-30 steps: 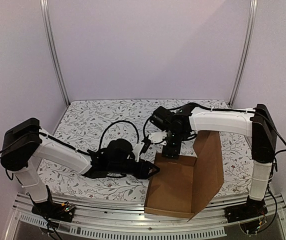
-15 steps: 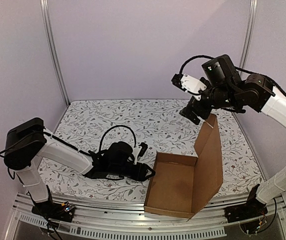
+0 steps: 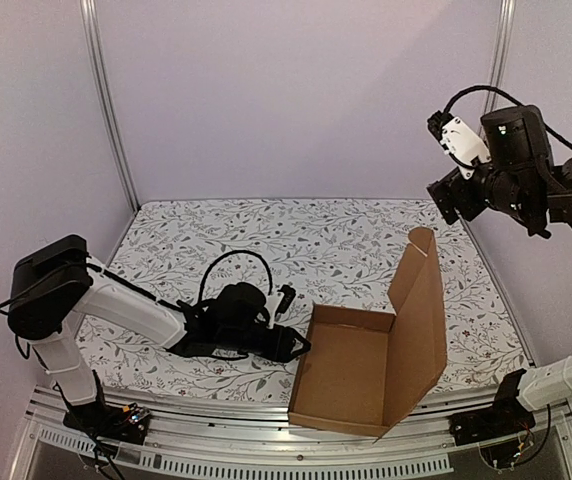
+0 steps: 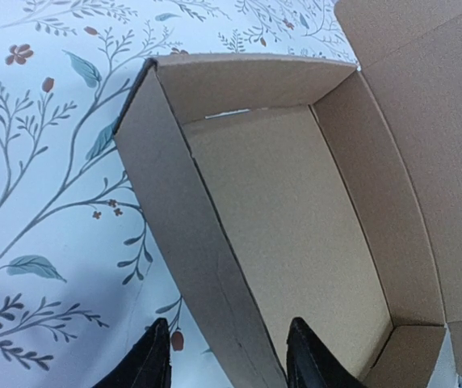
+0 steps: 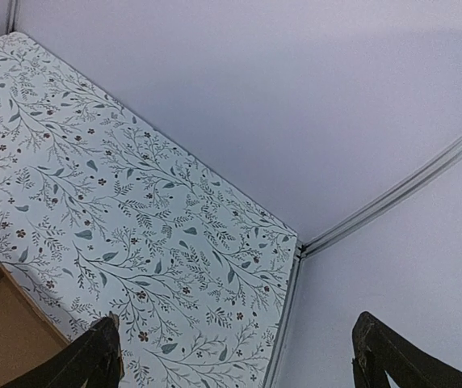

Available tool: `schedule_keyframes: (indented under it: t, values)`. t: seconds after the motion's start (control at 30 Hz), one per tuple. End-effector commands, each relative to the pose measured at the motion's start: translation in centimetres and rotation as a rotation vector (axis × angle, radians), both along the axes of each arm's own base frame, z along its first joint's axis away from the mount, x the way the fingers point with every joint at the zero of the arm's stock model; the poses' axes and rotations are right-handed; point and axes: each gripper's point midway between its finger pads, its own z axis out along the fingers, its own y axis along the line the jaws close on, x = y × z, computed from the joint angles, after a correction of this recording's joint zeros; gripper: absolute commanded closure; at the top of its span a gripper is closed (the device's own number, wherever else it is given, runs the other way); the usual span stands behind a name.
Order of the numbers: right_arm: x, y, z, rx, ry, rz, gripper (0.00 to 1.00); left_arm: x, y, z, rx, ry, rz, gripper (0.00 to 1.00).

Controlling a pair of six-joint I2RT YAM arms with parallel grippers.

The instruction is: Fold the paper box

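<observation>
The flowered table carries the paper box at its near edge, right of the middle. The box is a shallow open tray with its walls already standing. Its lid rises from the right side, leaning a little outward, so closing it looks like the main step left.

The right arm is held high at the far right, well apart from the box. The right gripper is spread wide with nothing in it, and its camera sees only table, wall and a corner of the box. I judge it has pulled back to clear the tall lid.

The left gripper lies low on the table at the box's left wall, one finger outside and the other inside. It probably steadies the tray. The fingers are partly drawn in, but I cannot tell whether they pinch the wall.

A second ago the right gripper was down at the box's far wall. Half a second ago it hung above the lid's top corner. The box has not moved, and the left gripper has sunk slightly.
</observation>
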Motion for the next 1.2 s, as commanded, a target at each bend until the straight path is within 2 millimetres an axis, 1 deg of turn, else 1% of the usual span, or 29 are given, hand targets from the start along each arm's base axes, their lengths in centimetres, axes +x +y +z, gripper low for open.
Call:
schedule_keyframes:
  t: [0.0,0.07,0.17,0.2,0.27,0.37,0.43,0.53,0.57,0.6,0.7,0.8,1.03,1.17]
  values:
    - [-0.4,-4.7,-1.1,-0.088,-0.007,-0.196,0.01,0.0,1.6,-2.2,0.09,0.039,0.013,0.53]
    - [-0.8,-5.8,-2.3,-0.072,0.017,-0.228,0.01,0.1,1.6,-2.0,0.088,0.038,0.016,0.53]
    - [-1.5,-6.8,-5.2,-0.069,0.078,-0.264,0.01,0.1,1.4,-1.7,0.082,0.036,0.015,0.53]
    - [-1.9,-7.1,-6.2,-0.042,0.101,-0.282,0.01,0.1,1.4,-1.6,0.083,0.035,0.013,0.53]
    - [-2.6,-7.4,-8.2,-0.003,0.15,-0.293,0.01,0.1,1.4,-1.7,0.086,0.036,0.01,0.53]
    - [-3.6,-7.7,-10.6,0.038,0.216,-0.298,0.01,-0.1,1.5,-1.8,0.093,0.044,0.006,0.53]
    - [-4.2,-7.3,-12.2,0.07,0.271,-0.288,0.01,-0.1,1.5,-1.7,0.092,0.044,0.005,0.53]
    - [-5.1,-6.2,-14.9,0.128,0.367,-0.263,0.01,-0.1,1.5,-1.6,0.095,0.047,0.003,0.53]
    - [-5.4,-5.9,-16.1,0.132,0.402,-0.258,0.01,-0.1,1.4,-1.6,0.094,0.047,0.004,0.53]
    - [-5.4,-5.5,-16.6,0.146,0.413,-0.251,0.01,-0.1,1.5,-1.5,0.093,0.048,0.009,0.53]
    - [-5.5,-4.4,-16.9,0.208,0.429,-0.226,0.01,0.0,1.5,-1.4,0.091,0.05,0.018,0.53]
    - [-5.5,-4.0,-17.3,0.245,0.441,-0.223,0.01,0.0,1.6,-1.3,0.093,0.051,0.022,0.53]
    - [-5.7,0.9,-20.7,0.454,0.577,-0.141,0.01,-0.1,1.8,-1.1,0.096,0.054,0.026,0.53]
    - [-5.2,3.6,-22.0,0.568,0.616,-0.093,0.01,-0.1,1.7,-0.8,0.086,0.056,0.022,0.53]
